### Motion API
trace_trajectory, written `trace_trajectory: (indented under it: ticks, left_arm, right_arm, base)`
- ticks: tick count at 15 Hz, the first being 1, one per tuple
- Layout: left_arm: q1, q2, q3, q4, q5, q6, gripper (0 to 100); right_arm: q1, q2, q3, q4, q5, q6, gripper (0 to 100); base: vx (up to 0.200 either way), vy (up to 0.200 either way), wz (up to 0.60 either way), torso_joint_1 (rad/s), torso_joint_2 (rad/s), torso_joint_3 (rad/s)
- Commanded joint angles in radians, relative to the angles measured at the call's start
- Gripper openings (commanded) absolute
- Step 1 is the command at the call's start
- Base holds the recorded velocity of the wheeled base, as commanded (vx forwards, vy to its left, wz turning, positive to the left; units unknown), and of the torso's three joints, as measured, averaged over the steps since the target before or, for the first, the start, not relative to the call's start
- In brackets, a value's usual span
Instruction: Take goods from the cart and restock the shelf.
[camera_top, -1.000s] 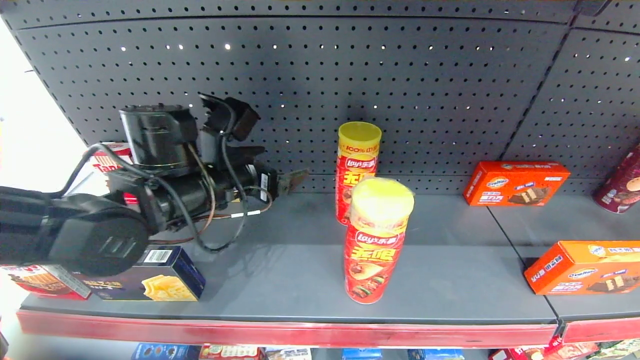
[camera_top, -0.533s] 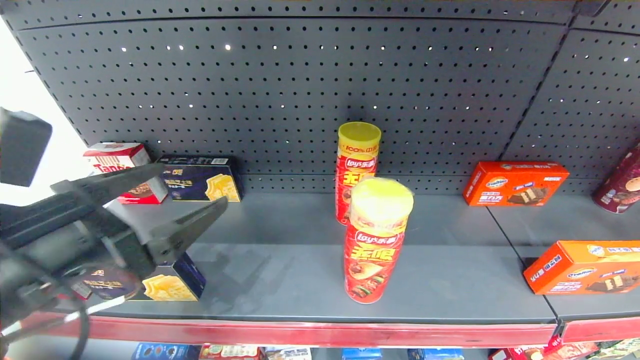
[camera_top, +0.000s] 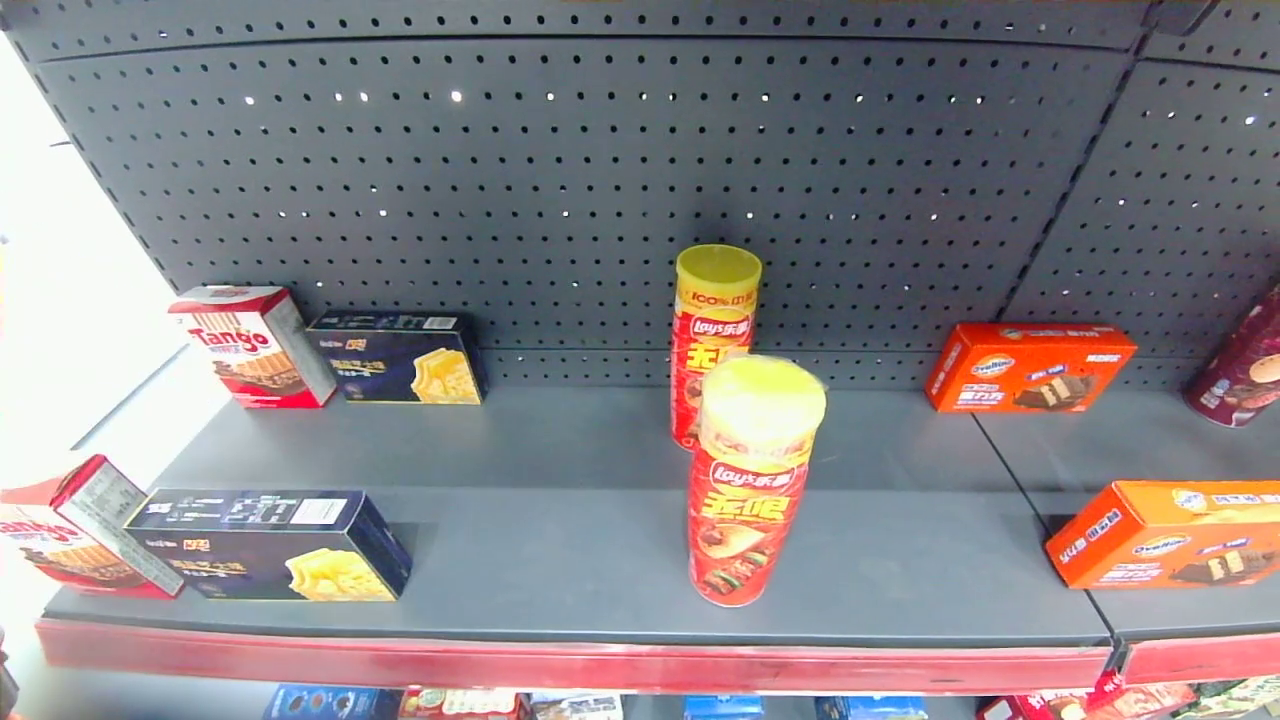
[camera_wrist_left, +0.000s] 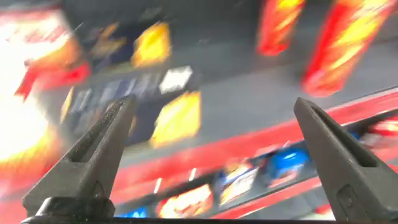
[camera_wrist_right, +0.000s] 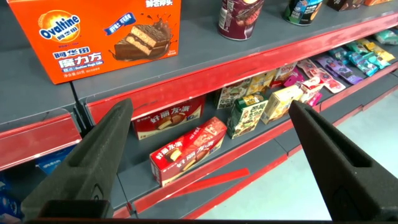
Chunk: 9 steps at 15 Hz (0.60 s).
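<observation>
Goods are spread over the grey shelf (camera_top: 600, 470). 2 chip cans stand upright near its middle, the front can (camera_top: 752, 480) set just ahead of the rear can (camera_top: 712, 310), which is close to the back wall. A red wafer box (camera_top: 250, 345) and a dark blue box (camera_top: 400, 355) are placed side by side at the back left edge. A second blue box (camera_top: 270, 545) lies at the front left corner. An orange box (camera_top: 1170, 535) lies at the front right. The left jaws are spread wide and hold nothing, seen before the shelf's red front edge. The right jaws are also spread wide and empty, seen below the orange box.
</observation>
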Motion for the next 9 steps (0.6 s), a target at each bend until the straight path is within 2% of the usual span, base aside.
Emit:
trace_trajectory:
  ticks: [1, 3, 4, 6, 8, 9]
  left_arm:
    - [0.222, -0.270, 0.108, 0.119, -0.034, -0.002, 100]
    - [0.204, -0.288, 0.108, 0.221, -0.036, 0.004, 100]
    - [0.172, -0.320, 0.108, 0.229, -0.040, -0.002, 100]
    - [0.173, -0.333, 0.108, 0.234, -0.029, -0.016, 100]
    - [0.173, -0.333, 0.108, 0.232, -0.036, -0.008, 100]
    - [0.173, -0.333, 0.108, 0.234, -0.036, -0.022, 100]
  right_arm:
    - [0.000, 0.001, 0.000, 0.000, 0.000, 0.000, 100]
    - [0.000, 0.001, 0.000, 0.000, 0.000, 0.000, 100]
    - [0.000, 0.001, 0.000, 0.000, 0.001, 0.000, 100]
    - [0.000, 0.001, 0.000, 0.000, 0.000, 0.000, 100]
    - [-0.001, 0.001, 0.000, 0.000, 0.000, 0.000, 100]
    - [0.000, 0.001, 0.000, 0.000, 0.000, 0.000, 100]
  base:
    - [0.000, 0.000, 0.00, 0.000, 0.00, 0.000]
    - [0.000, 0.000, 0.00, 0.000, 0.00, 0.000]
    - [0.000, 0.000, 0.00, 0.000, 0.00, 0.000]
    - [0.000, 0.000, 0.00, 0.000, 0.00, 0.000]
    - [0.000, 0.000, 0.00, 0.000, 0.00, 0.000]
    - [0.000, 0.000, 0.00, 0.000, 0.00, 0.000]
